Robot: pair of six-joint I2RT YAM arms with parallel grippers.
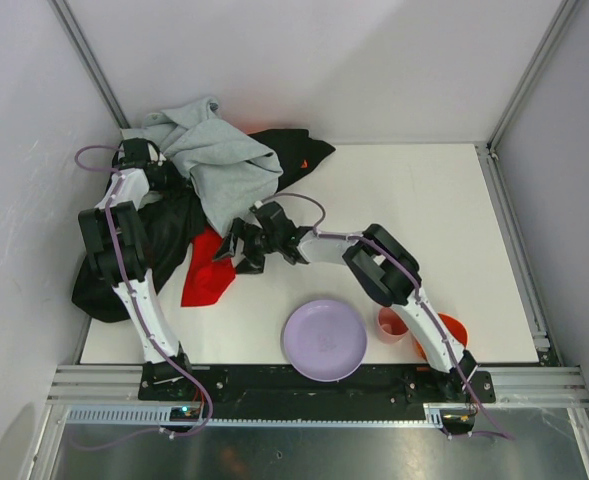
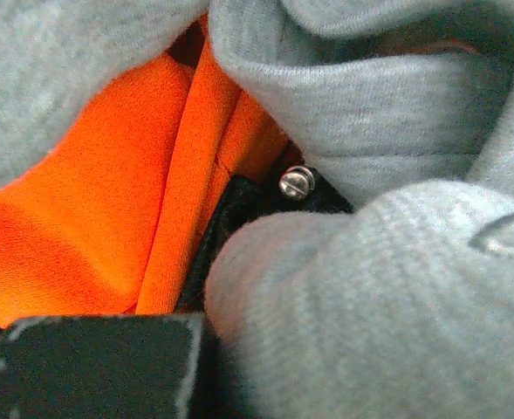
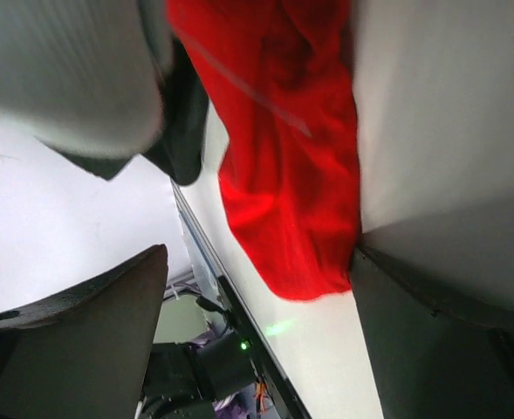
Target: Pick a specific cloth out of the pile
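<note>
The red cloth [image 1: 206,268] lies flat on the white table at the near edge of the pile, its upper part tucked under the black garment [image 1: 164,230]. The light gray sweatshirt [image 1: 219,160] lies on top of the pile, and a bit of the orange garment [image 1: 304,160] shows at the back. My right gripper [image 1: 244,245] is open just right of the red cloth. In the right wrist view the red cloth [image 3: 283,175] hangs between the spread fingers [image 3: 82,332]. My left gripper [image 1: 154,168] is buried in the pile. Its wrist view shows mostly sweatshirt folds [image 2: 396,297] and orange fabric [image 2: 91,227].
A lilac plate [image 1: 324,340] sits near the front edge. A pink cup [image 1: 392,322] and an orange cup [image 1: 450,330] stand by the right arm's base. White walls and metal posts enclose the table on the left, back and right.
</note>
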